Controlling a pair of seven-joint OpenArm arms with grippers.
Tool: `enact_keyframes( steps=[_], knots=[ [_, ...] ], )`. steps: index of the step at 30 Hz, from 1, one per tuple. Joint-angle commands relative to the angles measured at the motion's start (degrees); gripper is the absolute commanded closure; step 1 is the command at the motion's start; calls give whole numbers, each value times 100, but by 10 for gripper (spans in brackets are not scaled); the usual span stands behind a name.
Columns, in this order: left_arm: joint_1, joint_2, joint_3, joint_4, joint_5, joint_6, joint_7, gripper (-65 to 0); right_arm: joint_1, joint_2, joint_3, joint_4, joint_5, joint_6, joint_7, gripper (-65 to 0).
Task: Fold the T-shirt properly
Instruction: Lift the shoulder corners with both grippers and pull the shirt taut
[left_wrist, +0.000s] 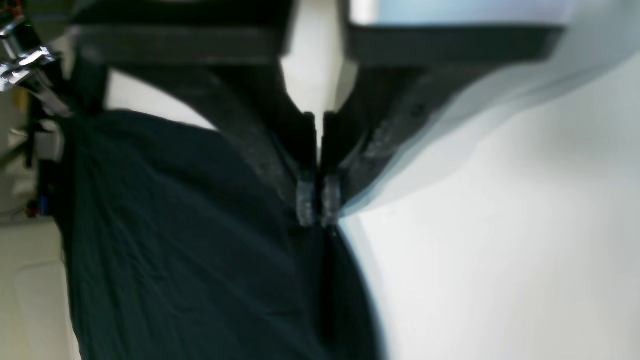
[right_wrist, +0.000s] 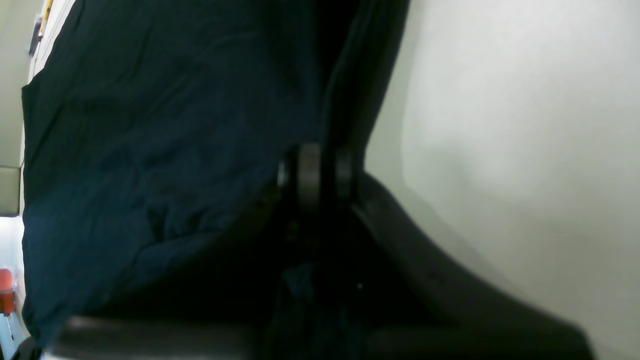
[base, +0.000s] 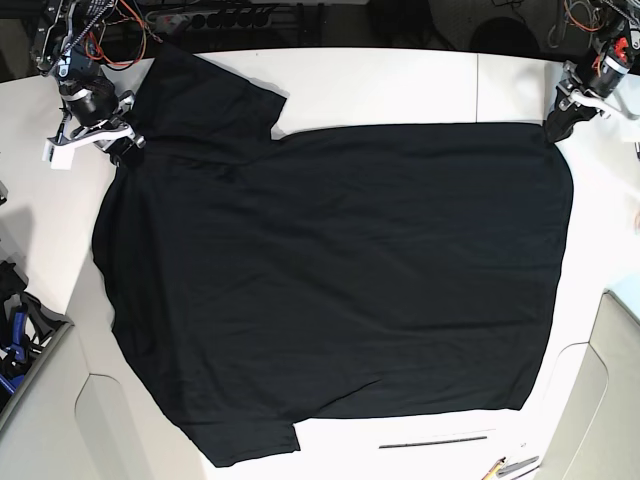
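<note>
The black T-shirt (base: 330, 280) is held up by its far edge between my grippers, its near part on the white table (base: 400, 85), plain side up, with no print showing. Its sleeves point to the far left and near left, and its hem is at the right. My left gripper (base: 555, 125) is shut on the far right hem corner; in the left wrist view (left_wrist: 318, 212) its jaws pinch the edge of the cloth (left_wrist: 175, 240). My right gripper (base: 125, 145) is shut on the shirt's far left edge by the sleeve; in the right wrist view (right_wrist: 322, 172) the cloth (right_wrist: 150, 150) runs between the fingers.
A thin dark rod (base: 435, 441) and pens (base: 510, 466) lie near the front edge, right of the near sleeve. Blue tools (base: 15, 340) sit off the table's left side. Cables (base: 200, 15) run along the back. Grey panels border the front corners.
</note>
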Motion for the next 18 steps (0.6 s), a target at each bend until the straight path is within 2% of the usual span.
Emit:
enact_keyframes(
  steps=[1, 5, 8, 18],
  knots=[
    [50, -66, -98, 24, 0, 20, 22, 0, -31, 31, 7, 33, -164, -81, -133, 0],
    [55, -85, -466, 37, -28, 20, 28, 0, -35, 33, 9, 306, -168, -79, -315, 0],
    [87, -109, -750, 37, -50, -91, 39, 0, -85, 33, 9, 737, -179, 59, -448, 0],
    [437, -337, -1073, 87, -911, -91, 675, 0, -691, 33, 225, 2039, -229, 61, -929, 0]
  ],
)
